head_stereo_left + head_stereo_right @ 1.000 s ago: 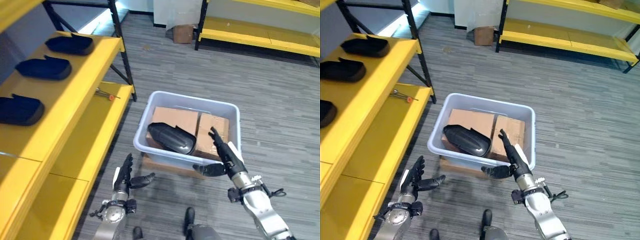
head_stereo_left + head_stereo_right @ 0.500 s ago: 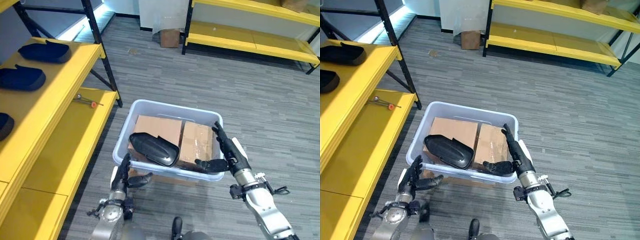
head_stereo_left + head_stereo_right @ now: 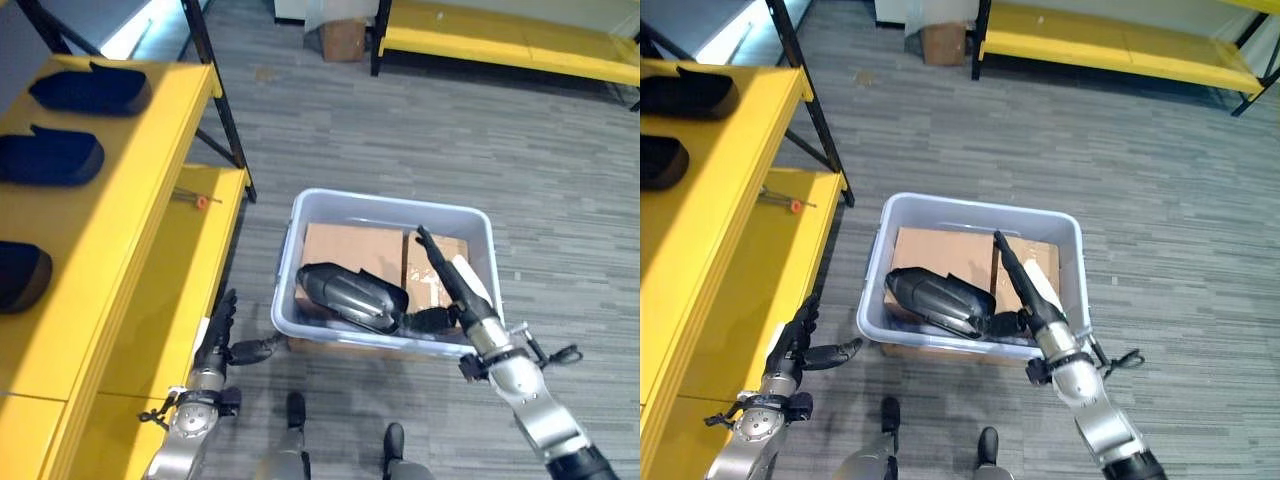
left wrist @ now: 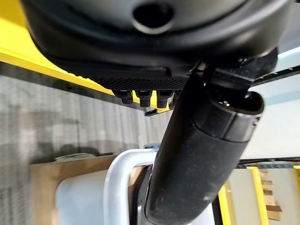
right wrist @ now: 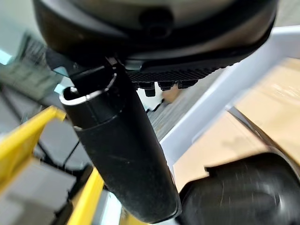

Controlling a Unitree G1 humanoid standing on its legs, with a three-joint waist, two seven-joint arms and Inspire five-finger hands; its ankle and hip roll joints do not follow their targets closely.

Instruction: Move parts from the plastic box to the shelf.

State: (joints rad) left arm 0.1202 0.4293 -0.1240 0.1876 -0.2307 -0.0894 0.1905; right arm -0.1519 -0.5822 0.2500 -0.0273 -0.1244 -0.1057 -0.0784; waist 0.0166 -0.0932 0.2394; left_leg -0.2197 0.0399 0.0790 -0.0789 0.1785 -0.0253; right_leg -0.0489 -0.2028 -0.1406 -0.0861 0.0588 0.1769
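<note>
Right hand (image 3: 452, 285) spread over plastic box (image 3: 480, 225), thumb beside black part (image 3: 352, 295); left hand (image 3: 222, 340) spread, idle; carton undersides hidden.

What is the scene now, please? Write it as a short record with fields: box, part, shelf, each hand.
box: pale grey plastic box on the floor, cardboard inside
part: glossy black moulded part lying on the cardboard
shelf: yellow metal shelf holding three dark parts
right hand: right hand open, fingers straight over the box, thumb near the part
left hand: left hand open, between shelf and box, holding nothing
</note>
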